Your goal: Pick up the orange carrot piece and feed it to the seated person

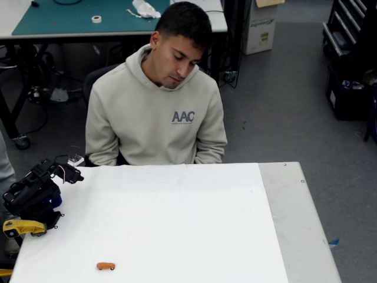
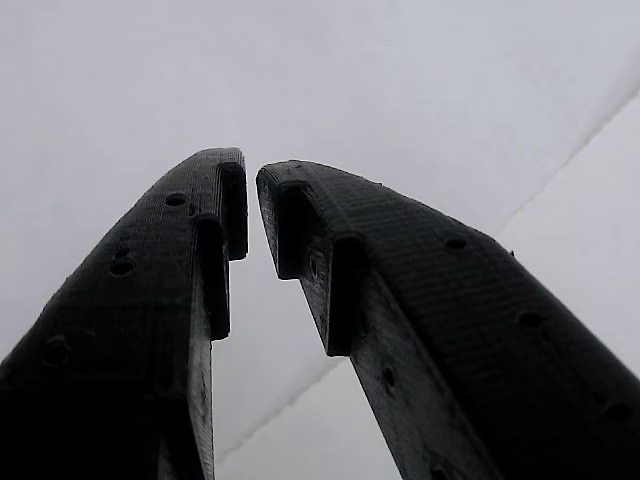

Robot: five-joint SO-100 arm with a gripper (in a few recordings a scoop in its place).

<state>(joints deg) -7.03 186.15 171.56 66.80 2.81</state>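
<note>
I see the wide white table [image 1: 177, 218], and behind its far edge the seated person in a light beige hoodie [image 1: 156, 112], looking down. My black arm is folded at the table's left edge. In the wrist view the end effector [image 2: 251, 205] is empty, its tips nearly closed with a thin gap. The small orange carrot piece [image 1: 106, 266] lies on the near left of the table, well apart from the arm. I judge I should open wide, come down from above and grip across its short width. In the fixed view the arm's base is cut off by the frame.
</note>
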